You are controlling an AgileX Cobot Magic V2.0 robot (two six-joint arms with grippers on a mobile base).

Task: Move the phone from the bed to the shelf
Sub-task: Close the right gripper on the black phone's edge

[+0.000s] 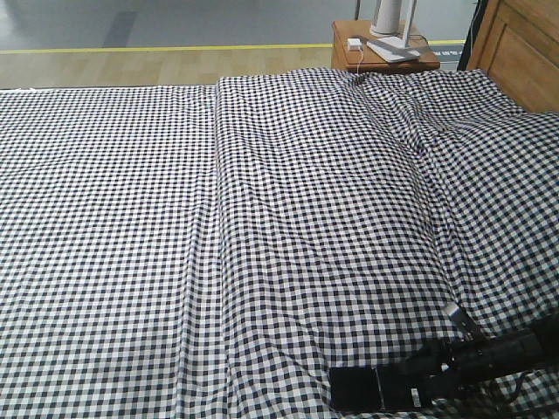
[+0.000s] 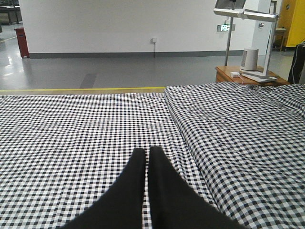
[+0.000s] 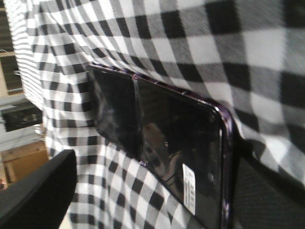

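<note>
Right tool (image 1: 410, 382) astride phone (image 1: 354, 388) on gingham bed (image 1: 262, 218); grey floor (image 1: 175, 22) beyond.

Even, bright indoor light; glare on polished grey floor (image 2: 12, 67). Right wrist view close and soft-focused, with reflections on glossy black rectangular phone (image 3: 162, 138).

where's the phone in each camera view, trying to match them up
Exterior front view: the phone lies at the bottom edge, right of centre, on the bed.
Left wrist view: not in it.
Right wrist view: the phone fills the middle, close up, barcode sticker towards the bottom.
Shared landmark: the bed's black-and-white check cloth, in all three.
</note>
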